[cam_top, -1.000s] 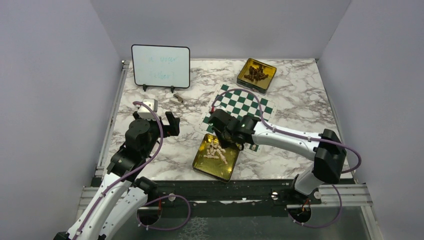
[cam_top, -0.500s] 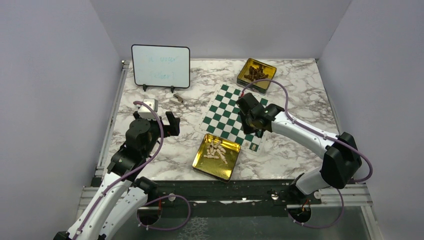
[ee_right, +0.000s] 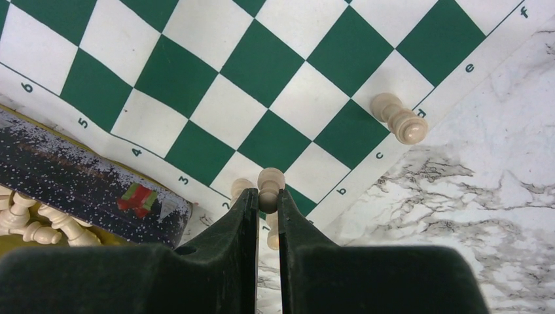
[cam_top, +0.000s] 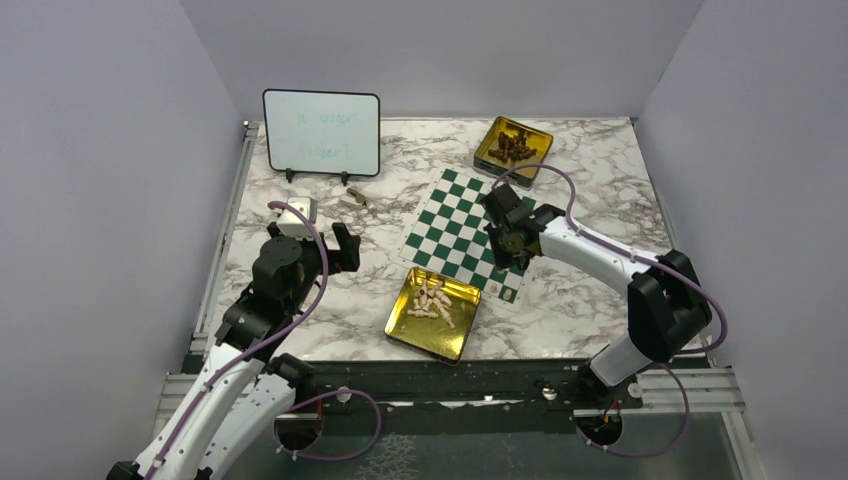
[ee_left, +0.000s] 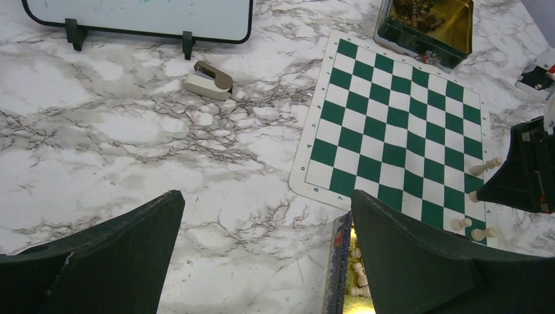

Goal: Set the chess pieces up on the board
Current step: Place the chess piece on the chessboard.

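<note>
The green and white board lies on the marble table, and it also shows in the left wrist view. My right gripper is shut on a pale cream pawn and holds it over the board's near right corner. A cream piece stands on a green square near the edge. Another cream piece shows just left of my fingers. Several cream pieces lie in a gold tin. My left gripper is open and empty over bare marble, left of the board.
A gold tin of dark pieces sits beyond the board. A black-framed whiteboard stands at the back left. A small tan and white object lies in front of it.
My right gripper has moved from over the tin of cream pieces to the board's near right part, then lowered a little. The left arm has not moved.
</note>
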`<state>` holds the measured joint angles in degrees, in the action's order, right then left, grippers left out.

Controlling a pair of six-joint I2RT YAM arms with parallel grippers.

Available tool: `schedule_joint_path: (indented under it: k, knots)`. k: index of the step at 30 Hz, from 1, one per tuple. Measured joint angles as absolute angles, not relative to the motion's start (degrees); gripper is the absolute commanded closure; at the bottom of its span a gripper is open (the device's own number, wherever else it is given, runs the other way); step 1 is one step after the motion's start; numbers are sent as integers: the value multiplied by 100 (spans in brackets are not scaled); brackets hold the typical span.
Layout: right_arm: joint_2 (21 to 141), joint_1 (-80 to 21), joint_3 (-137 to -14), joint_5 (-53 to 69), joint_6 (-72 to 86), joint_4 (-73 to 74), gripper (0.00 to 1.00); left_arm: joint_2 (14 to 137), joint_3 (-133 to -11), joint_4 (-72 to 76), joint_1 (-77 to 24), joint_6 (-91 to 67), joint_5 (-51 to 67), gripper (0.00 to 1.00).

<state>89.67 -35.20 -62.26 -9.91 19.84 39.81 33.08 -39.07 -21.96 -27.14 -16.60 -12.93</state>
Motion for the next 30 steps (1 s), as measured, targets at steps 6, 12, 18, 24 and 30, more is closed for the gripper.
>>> schedule_joint_path:
  k: [6,12,18,24,30]
  knots:
    - [9126,-3398,-6222,-906,1929,3861,83,3312,-3907,-2196,-2714,-1660,-1293,1]
    - [9247,-3341,-6206,-803,1907,3765,83,3312,-3907,-2196,-2714,-1658,-1293,1]
    - [9249,-3317,-6125,-718,1898,3688,83,3312,-3907,-2196,-2714,-1656,-1293,1]
    - [9299,-3288,-6066,-657,1898,3653,83,3312,-3907,-2196,-2714,-1645,-1293,1]
    - [9319,-3288,-6060,-646,1898,3632,83,3312,-3907,-2196,-2714,-1645,-1293,1]
